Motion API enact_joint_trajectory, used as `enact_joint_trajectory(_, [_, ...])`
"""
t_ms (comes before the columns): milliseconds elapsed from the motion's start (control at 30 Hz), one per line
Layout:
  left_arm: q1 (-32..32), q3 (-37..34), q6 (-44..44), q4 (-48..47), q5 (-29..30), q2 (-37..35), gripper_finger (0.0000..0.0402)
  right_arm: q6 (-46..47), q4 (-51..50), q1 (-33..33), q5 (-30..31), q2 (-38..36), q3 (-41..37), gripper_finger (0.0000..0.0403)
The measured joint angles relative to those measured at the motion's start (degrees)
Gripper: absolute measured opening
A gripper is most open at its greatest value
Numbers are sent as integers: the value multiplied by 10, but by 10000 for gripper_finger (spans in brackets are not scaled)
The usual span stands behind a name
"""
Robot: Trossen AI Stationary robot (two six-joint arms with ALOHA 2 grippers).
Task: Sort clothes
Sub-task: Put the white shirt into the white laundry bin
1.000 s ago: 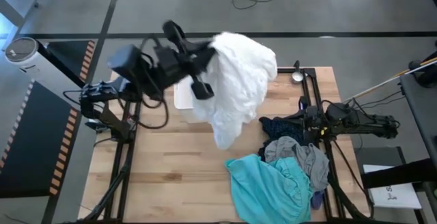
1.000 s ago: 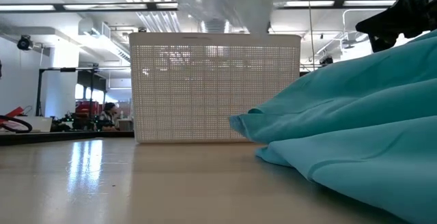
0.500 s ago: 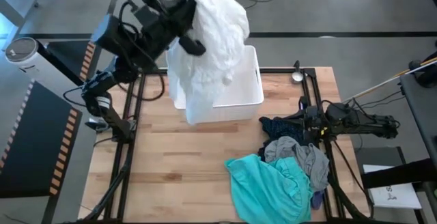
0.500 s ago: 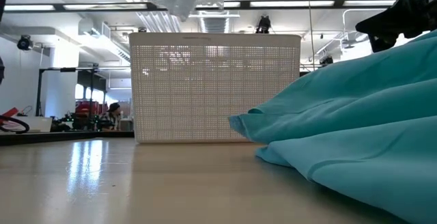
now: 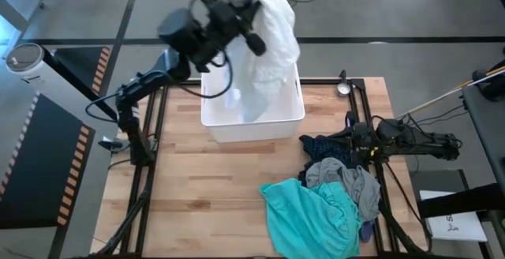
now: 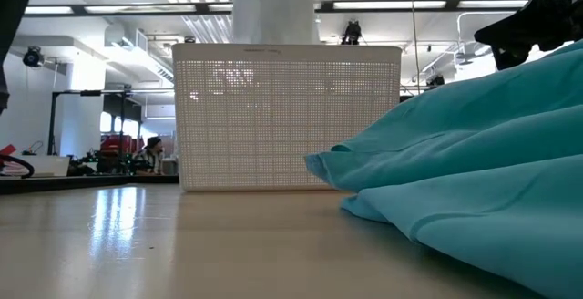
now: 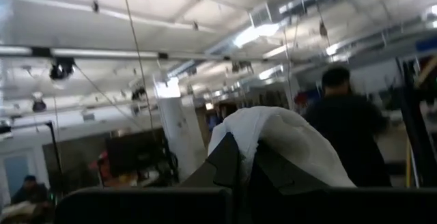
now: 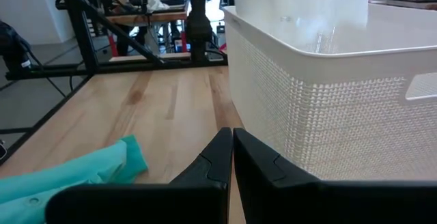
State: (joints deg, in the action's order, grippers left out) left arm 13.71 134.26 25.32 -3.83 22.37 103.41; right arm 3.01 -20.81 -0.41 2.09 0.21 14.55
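White garment (image 5: pixel 272 42) (above bin (image 5: pixel 293 117)) in clamped left end effector (image 5: pixel 251 22)

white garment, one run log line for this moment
left gripper: shut on white garment, hanging into bin | right gripper: shut, by pile | teal garment: on table

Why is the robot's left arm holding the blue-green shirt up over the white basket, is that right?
Not quite: the left fingers hold the white garment over the white basket. The high view shows the blue-green shirt lying on the table.
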Motion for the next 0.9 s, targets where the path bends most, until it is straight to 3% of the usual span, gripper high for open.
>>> enact_joint_trajectory(533, [15, -1, -137, -431, 34, 34, 0, 0, 0, 0, 0, 0, 0, 0])
enact_joint_trajectory(900, [15, -12, -188, -588, 57, 34, 0, 0, 0, 0, 0, 0, 0, 0])
